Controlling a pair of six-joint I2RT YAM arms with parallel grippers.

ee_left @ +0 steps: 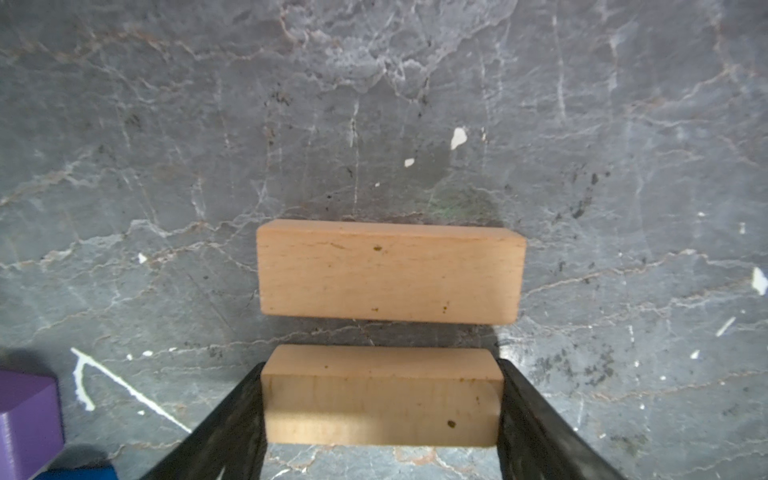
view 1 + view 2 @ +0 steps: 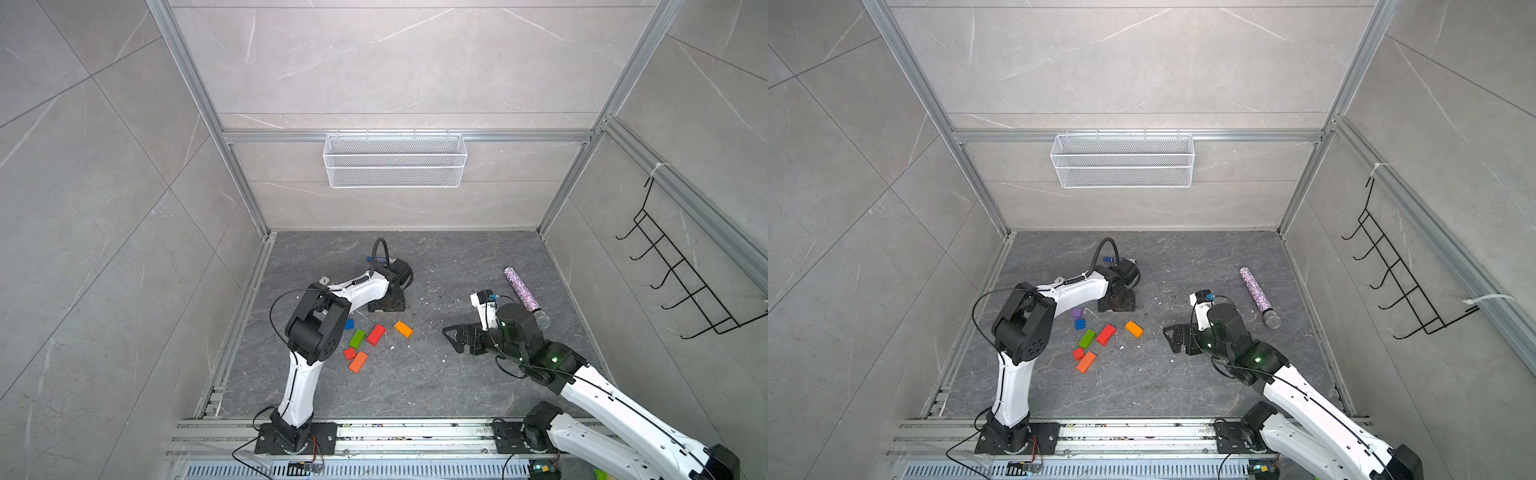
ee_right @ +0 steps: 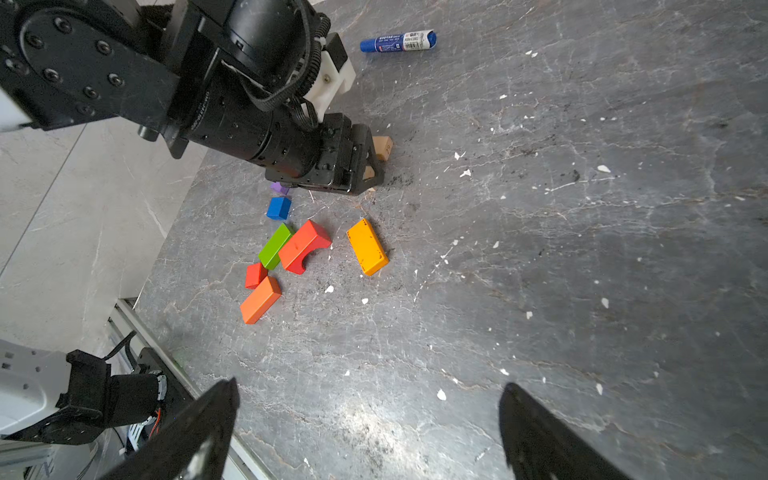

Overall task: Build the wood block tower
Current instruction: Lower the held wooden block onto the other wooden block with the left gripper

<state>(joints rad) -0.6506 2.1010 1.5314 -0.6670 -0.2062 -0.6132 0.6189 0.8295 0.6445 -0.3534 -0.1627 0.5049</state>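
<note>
**Held tan block** (image 1: 380,395): clamped by its ends between the left jaws, level, parallel to and just beside the second tan block (image 1: 390,272), which lies flat on the tabletop (image 1: 374,104). A narrow gap is left between the two. Contact with the tabletop cannot be told. In both top views the pair is hidden under the left wrist, near frame centre.

**Step, as judged:** the tower's tan base layer is being laid; nothing is stacked yet. The next move calls for the gap to be closed, the long sides squared, and the block released.

**Loose stock, lower centre:** blue cube (image 2: 349,323), purple cube (image 2: 1076,312), green oblong (image 2: 356,338), red arched block (image 2: 376,334), yellow-orange oblong (image 2: 403,328), small red cube (image 2: 350,353), orange oblong (image 2: 358,362).

**Right jaws:** spread wide, nothing held, right of the stock.

**Container:** wire mesh basket (image 2: 395,178), upper centre on the back wall; no contents are seen.
</note>
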